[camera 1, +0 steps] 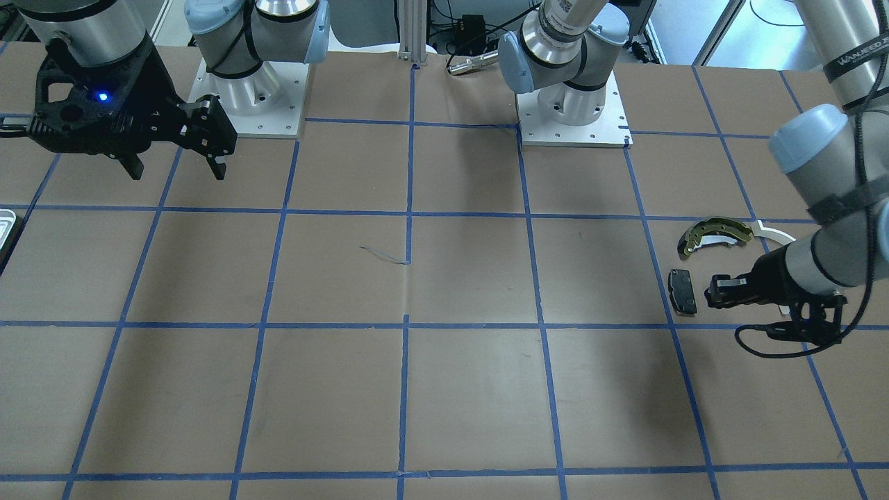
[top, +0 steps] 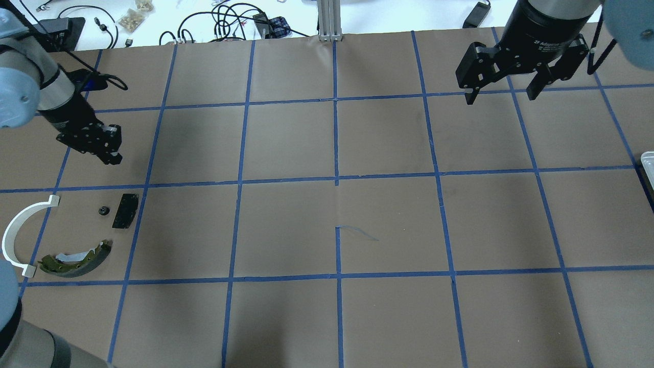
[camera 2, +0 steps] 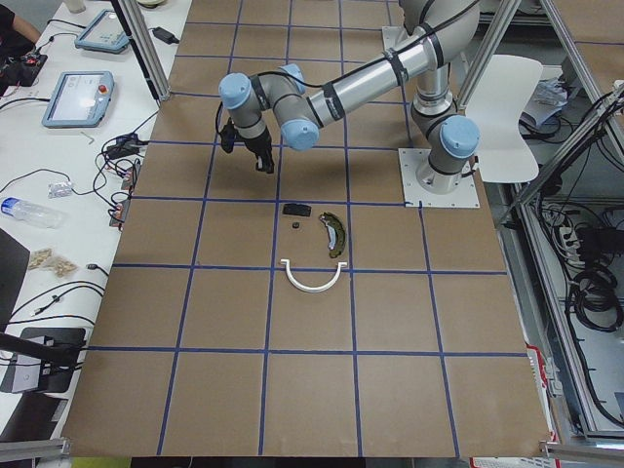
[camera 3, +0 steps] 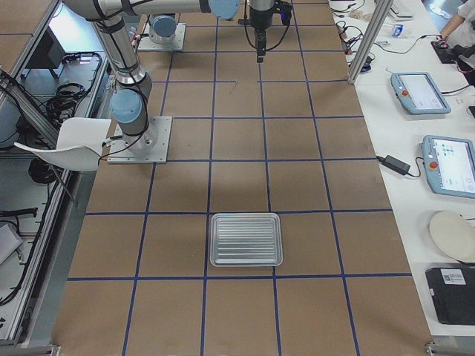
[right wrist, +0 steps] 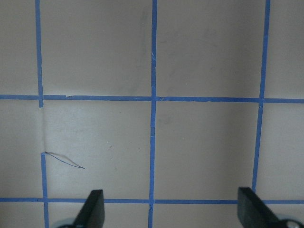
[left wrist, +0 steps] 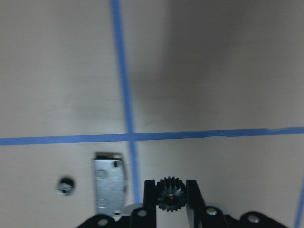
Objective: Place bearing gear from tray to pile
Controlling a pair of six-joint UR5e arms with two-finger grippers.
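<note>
My left gripper [top: 111,156] is shut on a small dark toothed bearing gear [left wrist: 170,194], seen between its fingers in the left wrist view. It hangs above the table just beyond the pile. The pile holds an olive-gold brake shoe [top: 76,259], a white plastic arc [top: 18,232], a black pad [top: 125,210] and a small round black part [top: 103,210]. The pad [left wrist: 109,183] and the small part [left wrist: 65,185] lie left of the gear in the wrist view. My right gripper [top: 503,92] is open and empty, far from the pale ridged tray [camera 3: 246,239].
The table is brown paper with a blue tape grid. The tray's corner shows at the overhead view's right edge [top: 648,161]. Both arm bases [camera 1: 573,118] stand at the robot's side of the table. Cables and tablets lie beyond the far edge.
</note>
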